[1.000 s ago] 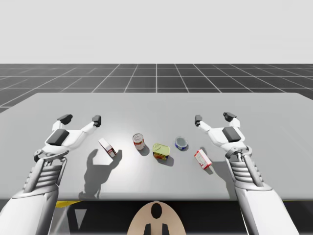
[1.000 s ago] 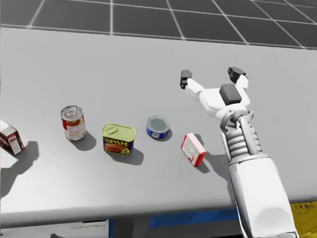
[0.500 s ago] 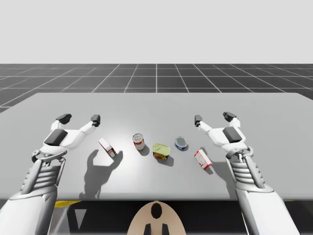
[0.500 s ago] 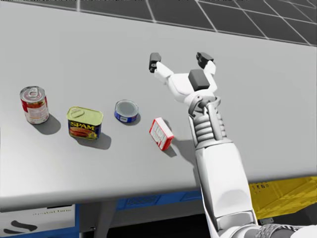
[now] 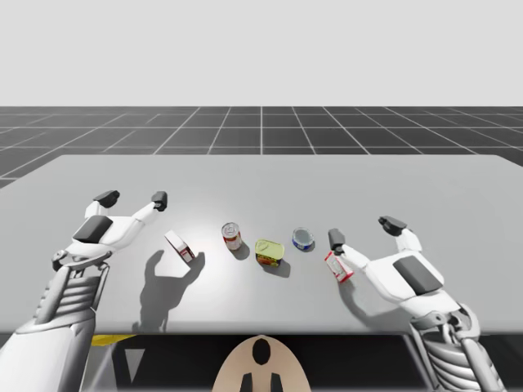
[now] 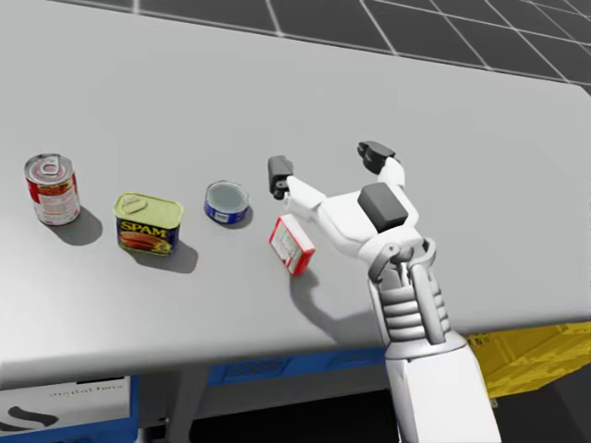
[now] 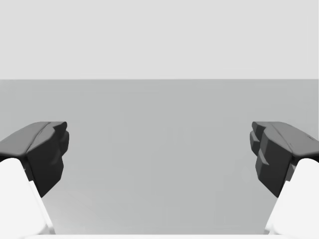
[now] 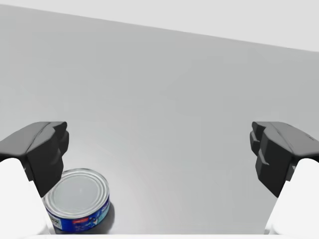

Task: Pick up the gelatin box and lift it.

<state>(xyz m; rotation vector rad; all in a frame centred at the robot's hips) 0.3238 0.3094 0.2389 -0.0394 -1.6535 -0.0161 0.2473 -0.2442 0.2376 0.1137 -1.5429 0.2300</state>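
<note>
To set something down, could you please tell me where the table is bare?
Bare: the far half of the grey table, beyond the row. Crowded: the near row, red-and-white box, red can, yellow-topped tin, flat blue can, small red box by my right gripper.

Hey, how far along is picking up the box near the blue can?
Nothing finished: the red and white box lies on the table, ungripped. In hand: my right gripper hangs open close to it, not around it. Left: straddle the box, close and lift. My left gripper hangs open, away from it.
</note>
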